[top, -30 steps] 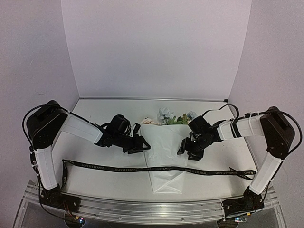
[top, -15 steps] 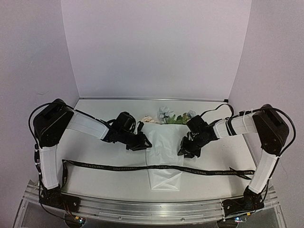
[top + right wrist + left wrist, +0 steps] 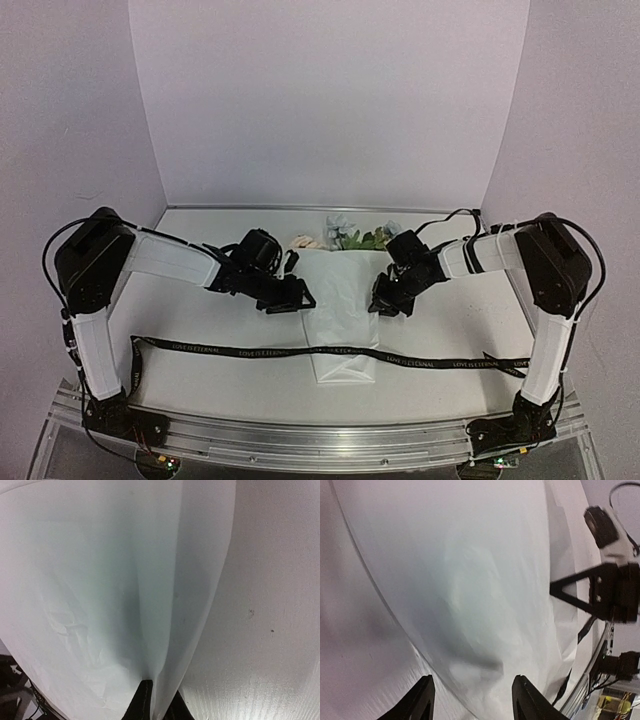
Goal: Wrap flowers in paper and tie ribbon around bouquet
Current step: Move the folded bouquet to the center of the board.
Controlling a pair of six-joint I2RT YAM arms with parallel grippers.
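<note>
I'm seeing the left claw (image 3: 472, 697) standing open over the bouquet's (image 3: 340, 310) left edge, while the right claw (image 3: 155, 700) is closed, pinching its right edge. The bouquet is lying mid-counter (image 3: 180, 320), running near to far, blooms (image 3: 345, 238) at the far end, the ribbon (image 3: 230, 351) crossing its near end.

The top view overlooks the white tabletop (image 3: 190, 320) from above and behind. The 2 wrist views hug the thin white paper (image 3: 470, 580), shared by all 3.
</note>
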